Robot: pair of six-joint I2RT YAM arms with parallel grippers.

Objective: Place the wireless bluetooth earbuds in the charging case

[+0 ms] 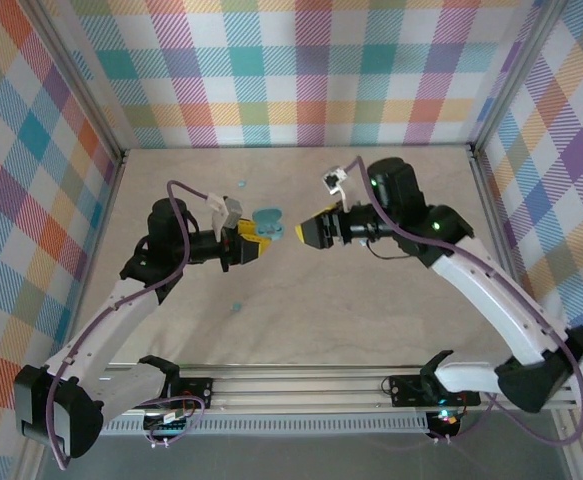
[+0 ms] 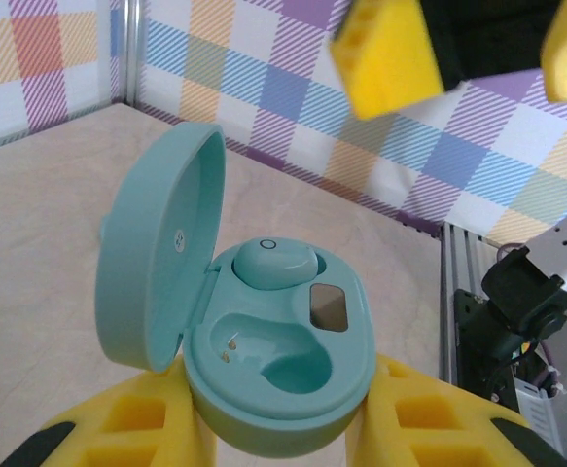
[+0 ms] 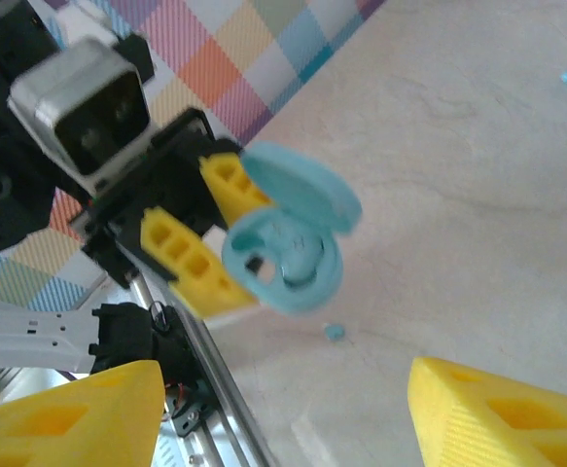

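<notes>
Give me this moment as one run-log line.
left gripper: shut on charging case, lid open | one earbud seated, one slot empty | right gripper: open, empty

Near socket of the case (image 2: pixel 293 394) is free; a bud (image 2: pixel 275 265) fills the far socket. The raised lid (image 2: pixel 157 248) blocks one side. Gap to the right gripper (image 1: pixel 306 232) appears clear.

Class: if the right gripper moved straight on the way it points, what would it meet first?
Probably the open charging case held by the left gripper: it lies directly ahead of the right gripper in its wrist view. Depth is unclear, so alignment is uncertain.
</notes>
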